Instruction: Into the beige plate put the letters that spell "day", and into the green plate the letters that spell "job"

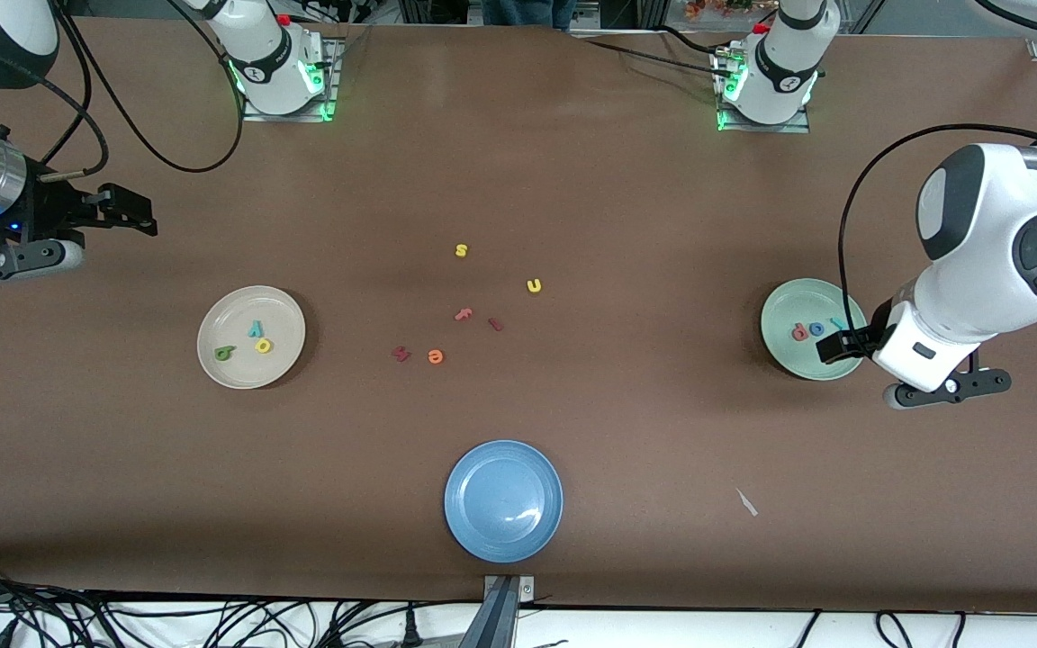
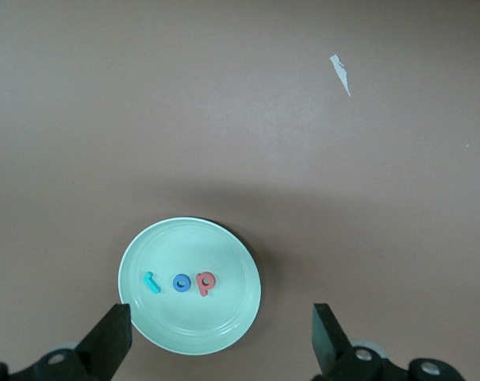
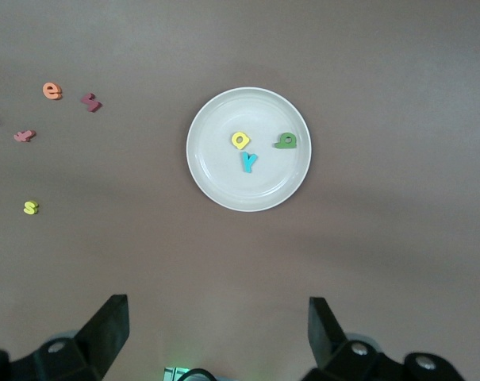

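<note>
The beige plate [image 1: 212, 360] [image 3: 204, 171] lies toward the right arm's end and holds a green letter [image 1: 224, 353] [image 3: 286, 140], a yellow letter [image 1: 263, 346] [image 3: 239, 140] and a teal "y" [image 1: 256, 329] [image 3: 248, 162]. In the green plate [image 1: 798, 360] [image 2: 224, 246], toward the left arm's end, sit a teal "r" [image 2: 150, 282], a blue letter [image 1: 816, 329] [image 2: 181, 282] and a coral letter [image 1: 800, 332] [image 2: 205, 282]. My left gripper [image 1: 843, 346] [image 2: 220, 321] hangs open and empty over the green plate's edge. The right gripper [image 1: 127, 209] [image 3: 216, 317] is open, empty, raised over bare table.
Loose letters lie mid-table: a yellow "s" [image 1: 461, 250] [image 3: 31, 207], a yellow "u" [image 1: 534, 285], a pink "f" [image 1: 464, 314], an orange "e" [image 1: 434, 356] [image 3: 52, 90] and two dark red ones [image 1: 401, 354]. A blue plate [image 1: 503, 500] sits near the front edge, beside a white scrap [image 1: 746, 502] [image 2: 340, 73].
</note>
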`<state>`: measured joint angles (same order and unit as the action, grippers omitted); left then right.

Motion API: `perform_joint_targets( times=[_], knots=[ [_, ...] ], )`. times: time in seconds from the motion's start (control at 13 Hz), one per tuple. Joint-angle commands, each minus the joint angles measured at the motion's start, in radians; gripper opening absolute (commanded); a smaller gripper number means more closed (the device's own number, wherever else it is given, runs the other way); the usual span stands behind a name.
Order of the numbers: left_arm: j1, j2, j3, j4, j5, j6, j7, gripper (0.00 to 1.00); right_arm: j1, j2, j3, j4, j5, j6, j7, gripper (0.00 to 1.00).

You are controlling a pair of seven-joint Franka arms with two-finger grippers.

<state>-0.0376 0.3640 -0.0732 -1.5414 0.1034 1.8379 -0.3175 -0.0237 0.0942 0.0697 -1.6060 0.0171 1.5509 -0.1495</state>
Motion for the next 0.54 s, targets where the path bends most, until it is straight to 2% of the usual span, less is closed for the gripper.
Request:
perform_joint_targets(
  times=[0.0,0.23,0.46],
  knots=[
    [-0.01,-0.023,0.013,-0.019,-0.03,-0.023,0.025,1.0,-0.001,0.009,0.001,0.029,0.011,-0.023,0.011,1.0],
    [-0.016,-0.025,0.013,-0.014,-0.016,-0.031,0.028,1.0,-0.001,0.009,0.001,0.028,0.009,-0.023,0.01,1.0],
    [-0.01,-0.004,0.012,0.038,-0.025,-0.067,0.029,1.0,-0.001,0.009,0.001,0.028,0.009,-0.023,0.01,1.0]
  ],
)
